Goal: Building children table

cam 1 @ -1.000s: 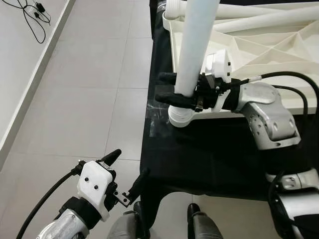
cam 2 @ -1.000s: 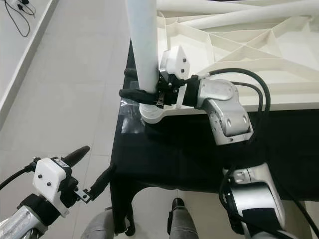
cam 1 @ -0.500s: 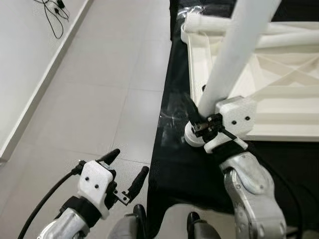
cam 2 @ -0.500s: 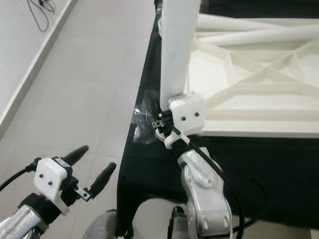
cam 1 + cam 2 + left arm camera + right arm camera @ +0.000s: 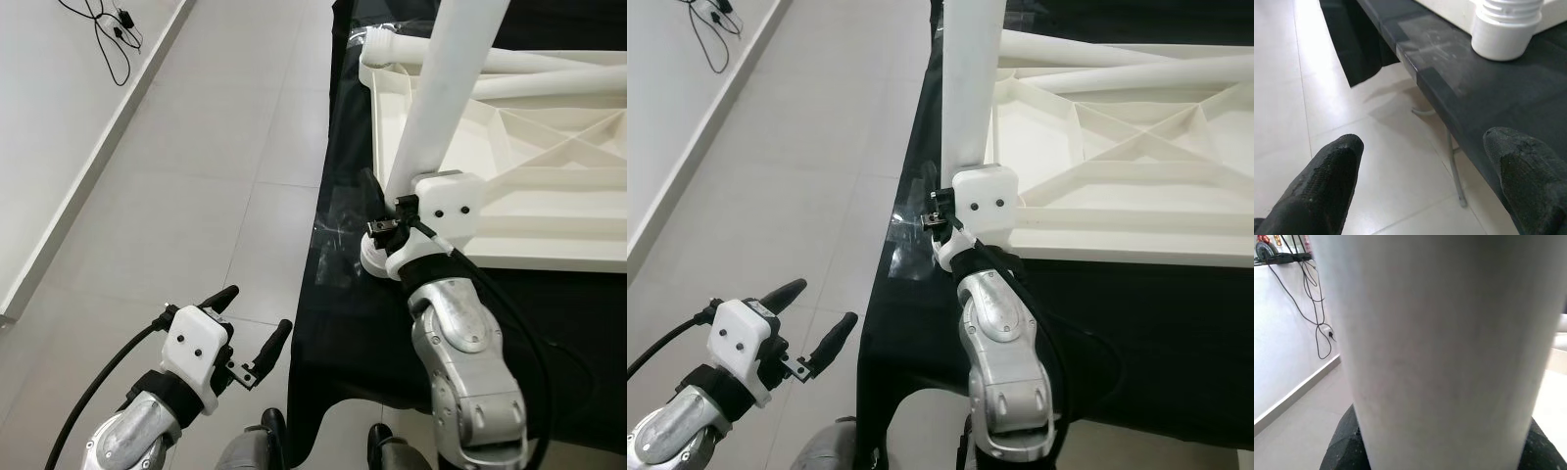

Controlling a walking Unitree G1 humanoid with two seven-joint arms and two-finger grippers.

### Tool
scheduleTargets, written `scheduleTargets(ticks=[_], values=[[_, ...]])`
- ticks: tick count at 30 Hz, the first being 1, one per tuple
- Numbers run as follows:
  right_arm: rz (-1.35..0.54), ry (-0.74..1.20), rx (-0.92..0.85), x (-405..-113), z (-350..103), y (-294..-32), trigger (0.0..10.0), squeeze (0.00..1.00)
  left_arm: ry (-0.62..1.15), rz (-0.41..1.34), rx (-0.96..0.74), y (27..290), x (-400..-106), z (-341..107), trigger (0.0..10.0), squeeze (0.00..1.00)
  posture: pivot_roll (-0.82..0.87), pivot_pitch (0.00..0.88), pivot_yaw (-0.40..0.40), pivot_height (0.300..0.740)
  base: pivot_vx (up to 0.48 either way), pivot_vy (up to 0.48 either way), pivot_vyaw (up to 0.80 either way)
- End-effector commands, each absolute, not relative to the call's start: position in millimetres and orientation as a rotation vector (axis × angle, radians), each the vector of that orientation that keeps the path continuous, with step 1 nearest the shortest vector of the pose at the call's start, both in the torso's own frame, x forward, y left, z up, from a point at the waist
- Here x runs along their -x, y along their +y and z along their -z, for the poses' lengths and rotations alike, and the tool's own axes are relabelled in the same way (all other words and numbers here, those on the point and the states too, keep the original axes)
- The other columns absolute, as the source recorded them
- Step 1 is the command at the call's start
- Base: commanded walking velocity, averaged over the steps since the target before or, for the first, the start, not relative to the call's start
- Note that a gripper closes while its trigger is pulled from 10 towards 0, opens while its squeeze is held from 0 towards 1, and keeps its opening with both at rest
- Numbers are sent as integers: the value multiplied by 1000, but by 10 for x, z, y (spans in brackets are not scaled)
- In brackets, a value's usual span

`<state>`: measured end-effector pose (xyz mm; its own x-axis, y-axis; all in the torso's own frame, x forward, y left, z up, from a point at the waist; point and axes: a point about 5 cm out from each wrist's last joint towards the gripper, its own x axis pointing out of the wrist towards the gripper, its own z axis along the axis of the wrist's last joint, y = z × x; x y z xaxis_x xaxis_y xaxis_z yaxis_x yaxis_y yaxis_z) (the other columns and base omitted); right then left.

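My right gripper (image 5: 384,217) clamps its black fingers around a smooth white cylindrical table leg (image 5: 446,93), which stands upright at the near left corner of the inverted white tabletop (image 5: 519,147). The tabletop's underside shows moulded triangular ribbing. The leg's base meets a round ribbed socket (image 5: 1506,27) at that corner. The tabletop rests on a matte black work table (image 5: 362,323). More white legs (image 5: 549,83) lie across the tabletop. My left gripper (image 5: 245,328) hangs over the glossy tiled floor (image 5: 196,176) just beside the work table, its textured fingers (image 5: 1327,181) spread and holding nothing.
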<state>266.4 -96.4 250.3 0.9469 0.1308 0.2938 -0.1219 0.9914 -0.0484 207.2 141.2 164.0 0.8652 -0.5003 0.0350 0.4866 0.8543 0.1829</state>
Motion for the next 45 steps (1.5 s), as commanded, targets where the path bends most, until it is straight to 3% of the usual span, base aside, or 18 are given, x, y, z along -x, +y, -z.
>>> scheduleTargets(ticks=[1, 2, 4, 5, 9, 10, 11, 12, 19, 26, 27, 39, 43, 44, 45], values=[[-130, -17, -44, -2780, -1953, -994, 10000, 0, -63, 497, -181, 1460, -2087, -1580, 10000, 0, 31, 325, 102, 740, 0, 0, 0], [-146, -32, -48, -2796, -1964, -997, 10000, 267, -64, 493, -184, 1466, -2101, -1579, 10000, 0, 31, 324, 103, 740, 0, 0, 0], [-155, -42, -51, -2805, -1973, -1000, 10000, 267, -65, 492, -185, 1469, -2108, -1578, 10000, 0, 31, 324, 103, 740, 0, 0, 0], [-177, -64, -81, -2842, -2001, -1003, 10000, 1000, -69, 489, -188, 1474, -2131, -1574, 10000, 0, 32, 316, 103, 740, 0, 0, 0], [-181, -68, -89, -2851, -2008, -1003, 10000, 1000, -70, 488, -188, 1475, -2136, -1573, 10000, 0, 32, 316, 103, 740, 0, 0, 0], [-275, -126, -138, -2913, -2124, -990, 10000, 812, -76, 484, -190, 1474, -2154, -1569, 10000, 0, 31, 309, 103, 740, 0, 0, 0], [-308, -149, -147, -2936, -2174, -990, 10000, 812, -80, 482, -192, 1474, -2161, -1566, 10000, 0, 31, 309, 103, 740, 0, 0, 0], [-352, -166, -157, -2952, -2217, -983, 10000, 0, -83, 481, -193, 1472, -2165, -1564, 10000, 0, 30, 309, 103, 740, 0, 0, 0], [-638, -225, -42, -3153, -2481, -1118, 10000, 0, -95, 480, -194, 1449, -2191, -1554, 10000, 0, 28, 301, 94, 740, 0, 0, 0], [-791, -262, 104, -3265, -2662, -1237, 10000, 0, -103, 474, -192, 1441, -2194, -1551, 10000, 0, 31, 298, 87, 740, 0, 0, 0], [-833, -254, 142, -3315, -2702, -1263, 0, 0, -105, 472, -193, 1441, -2192, -1552, 10000, 0, 32, 298, 85, 740, 0, 0, 0], [-937, -176, 129, -3435, -2630, -1346, 0, 0, -114, 477, -185, 1431, -2215, -1550, 10000, 0, 20, 291, 80, 740, 0, 0, 0], [-824, -156, 35, -3380, -2483, -1368, 0, 0, -110, 491, -181, 1426, -2226, -1536, 10000, 0, 13, 282, 75, 740, 0, 0, 0], [-666, -140, -2, -3335, -2350, -1396, 0, 0, -107, 501, -179, 1425, -2227, -1531, 10000, 0, 15, 280, 71, 740, 0, 0, 0], [-391, -37, -1, -3102, -1992, -1403, 0, 0, -101, 524, -172, 1422, -2222, -1521, 10000, 0, 11, 270, 68, 740, 0, 0, 0]])
